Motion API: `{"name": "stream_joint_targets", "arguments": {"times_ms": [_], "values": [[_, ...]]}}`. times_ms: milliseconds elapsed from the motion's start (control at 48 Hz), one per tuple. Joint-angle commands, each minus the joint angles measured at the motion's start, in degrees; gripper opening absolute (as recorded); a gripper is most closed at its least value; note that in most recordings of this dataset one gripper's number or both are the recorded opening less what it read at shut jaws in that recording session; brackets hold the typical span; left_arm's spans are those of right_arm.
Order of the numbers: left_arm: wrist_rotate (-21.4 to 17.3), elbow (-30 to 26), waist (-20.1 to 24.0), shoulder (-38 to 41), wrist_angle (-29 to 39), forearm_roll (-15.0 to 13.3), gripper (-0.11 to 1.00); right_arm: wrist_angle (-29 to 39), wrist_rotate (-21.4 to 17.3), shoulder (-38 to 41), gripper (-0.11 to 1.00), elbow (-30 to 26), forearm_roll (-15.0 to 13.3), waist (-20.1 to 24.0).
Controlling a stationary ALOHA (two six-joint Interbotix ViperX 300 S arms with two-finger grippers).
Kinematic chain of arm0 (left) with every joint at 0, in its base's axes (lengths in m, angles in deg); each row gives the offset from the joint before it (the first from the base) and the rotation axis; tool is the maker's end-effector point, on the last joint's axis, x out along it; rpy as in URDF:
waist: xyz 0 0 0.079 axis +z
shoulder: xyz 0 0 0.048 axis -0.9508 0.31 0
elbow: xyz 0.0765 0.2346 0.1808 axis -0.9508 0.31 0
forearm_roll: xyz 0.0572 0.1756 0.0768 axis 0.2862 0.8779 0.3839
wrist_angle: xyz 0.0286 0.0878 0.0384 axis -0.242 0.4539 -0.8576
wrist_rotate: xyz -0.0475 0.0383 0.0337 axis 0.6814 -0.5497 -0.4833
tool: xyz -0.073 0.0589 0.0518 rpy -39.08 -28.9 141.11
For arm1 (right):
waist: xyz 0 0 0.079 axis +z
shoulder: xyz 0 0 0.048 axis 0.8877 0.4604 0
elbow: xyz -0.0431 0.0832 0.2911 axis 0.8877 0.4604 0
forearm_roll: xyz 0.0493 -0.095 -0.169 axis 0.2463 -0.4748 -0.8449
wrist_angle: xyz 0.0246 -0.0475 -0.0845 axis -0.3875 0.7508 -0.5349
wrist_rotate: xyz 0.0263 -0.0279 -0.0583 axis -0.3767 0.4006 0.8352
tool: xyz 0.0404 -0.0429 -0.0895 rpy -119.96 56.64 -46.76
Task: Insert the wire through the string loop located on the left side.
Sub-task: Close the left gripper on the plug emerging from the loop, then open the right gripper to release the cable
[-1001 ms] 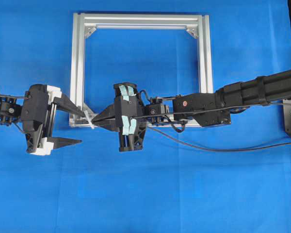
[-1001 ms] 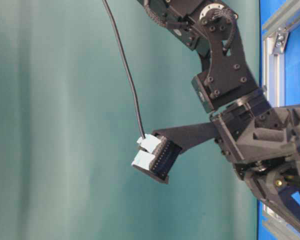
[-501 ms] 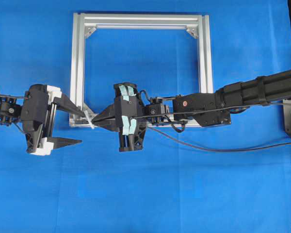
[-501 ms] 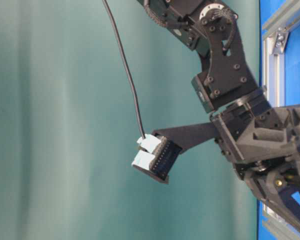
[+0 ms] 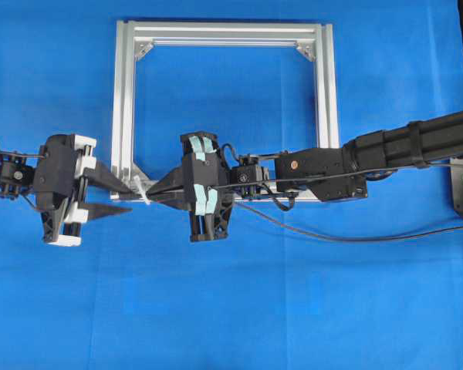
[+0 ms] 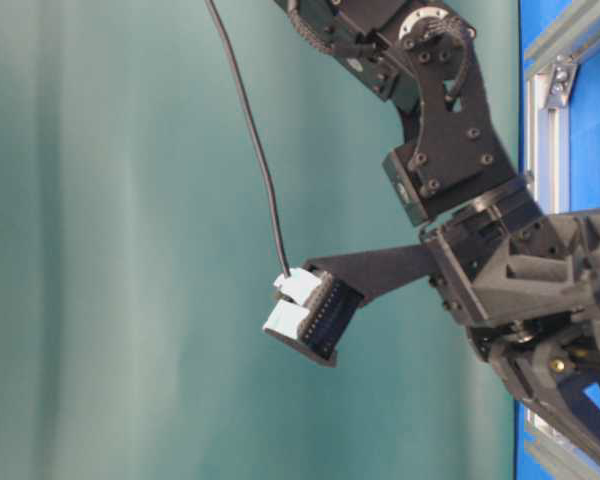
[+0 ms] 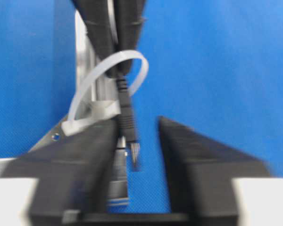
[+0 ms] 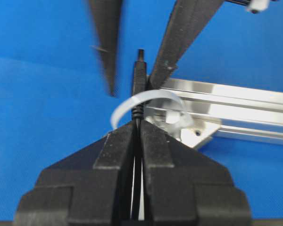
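The white string loop (image 5: 143,190) hangs at the silver frame's (image 5: 224,32) near left corner. My right gripper (image 5: 149,193) is shut on the black wire (image 5: 332,235), its tips right at the loop (image 8: 151,94). The wire's plug (image 7: 127,117) sticks out through the loop (image 7: 127,53) and lies between the fingers of my left gripper (image 7: 137,123). Those fingers are open, with blue cloth showing on the plug's right side. From the right wrist view, the plug (image 8: 139,75) points between the left gripper's (image 8: 132,88) two dark fingers. In the overhead view the left gripper (image 5: 129,197) faces the right one, tip to tip.
The frame lies flat on blue cloth, its bar (image 8: 236,99) running right behind the loop. The right arm (image 5: 401,150) stretches in from the right edge over the frame's near bar. The wire trails across the cloth to the right.
The left gripper's fingers have drawn much closer together around the plug. The right gripper and the wire have stayed put.
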Motion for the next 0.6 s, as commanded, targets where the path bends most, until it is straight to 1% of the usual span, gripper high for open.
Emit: {"name": "stream_joint_targets", "arguments": {"times_ms": [0, 42, 584], "values": [[0.18, -1.14, -0.18, -0.53, -0.53, 0.09, 0.13, -0.26, 0.09, -1.05, 0.0, -1.14, 0.18, -0.26], [0.26, -1.23, -0.18, -0.62, -0.44, 0.09, 0.08, -0.26, 0.09, -1.05, 0.0, -1.23, 0.18, -0.26], [0.18, -1.23, 0.26, -0.62, -0.09, 0.09, 0.08, 0.62, 0.0, -1.05, 0.0, -1.14, 0.26, -0.35]]}}
